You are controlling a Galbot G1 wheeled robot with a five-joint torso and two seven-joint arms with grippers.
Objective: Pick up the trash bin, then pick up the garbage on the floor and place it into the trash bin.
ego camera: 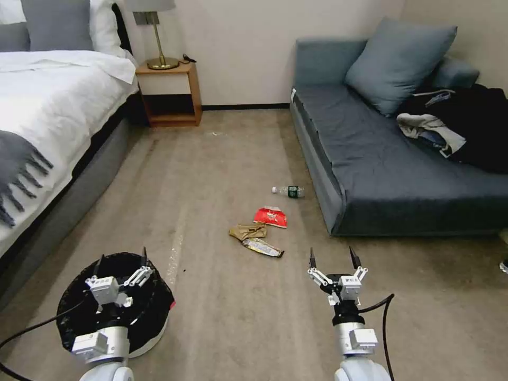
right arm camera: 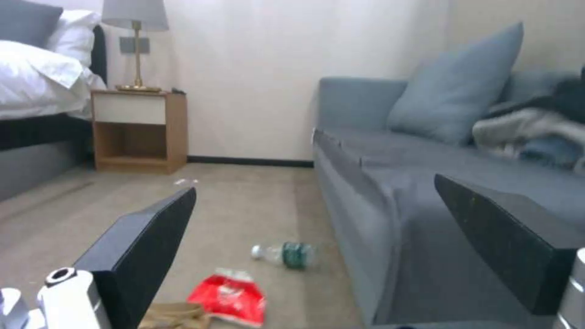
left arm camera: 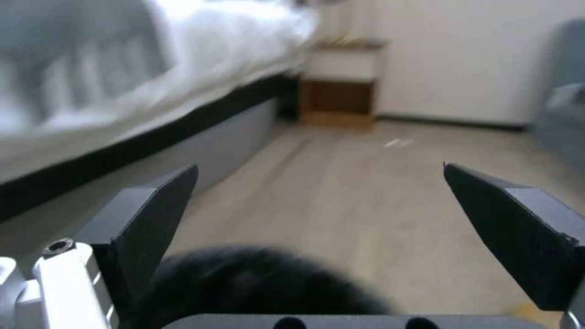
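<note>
Left hand (ego camera: 120, 263) hung spread wide and grasping nothing directly above the trash bin (ego camera: 153, 317), which stood on the floor (ego camera: 222, 317) near the bed (ego camera: 47, 116). Right hand (ego camera: 333, 259) hovered likewise splayed and bare, short of the litter. From the head, the bottle (ego camera: 289, 191), red packet (ego camera: 270, 216), tan bag (ego camera: 247, 230) and wrapper (ego camera: 262, 247) lay grouped beside the sofa (ego camera: 391, 174). Its wrist camera caught the bottle, packet and bag, while the left wrist camera saw the bin's black liner (left arm camera: 244, 283).
</note>
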